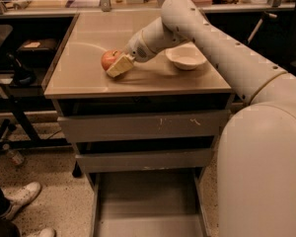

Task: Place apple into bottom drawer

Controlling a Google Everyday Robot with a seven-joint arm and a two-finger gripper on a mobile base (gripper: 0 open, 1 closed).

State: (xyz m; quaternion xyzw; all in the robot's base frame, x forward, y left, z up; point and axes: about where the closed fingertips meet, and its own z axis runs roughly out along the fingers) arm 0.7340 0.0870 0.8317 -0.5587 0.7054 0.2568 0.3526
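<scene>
**Apple's up on the countertop, bottom drawer hanging open below**

So the apple [108, 59] sits on the tan, smooth countertop [84, 80], left of centre in the upper half of the frame. The gripper [116, 66] is right up against its lower right side, with a pale yellowish pad covering part of the fruit. Honestly can't tell whether it has clamped the apple or is only pressed against it.

The big white arm [207, 36] runs diagonally from the right edge up and over to the apple, and the rounded glossy robot body [264, 172] fills the lower right corner, just right of the drawers. A shallow white bowl [186, 57] sits just right of the wrist, apart from the apple; nothing shows inside it.

The bottom drawer [148, 204] is pulled out at the bottom centre: a flat grey metal floor, thin side rails, nothing in it. Above it are two closed drawers [143, 126] with scuffed grey fronts. White sneakers [22, 195] stand on the speckled floor at lower left.
</scene>
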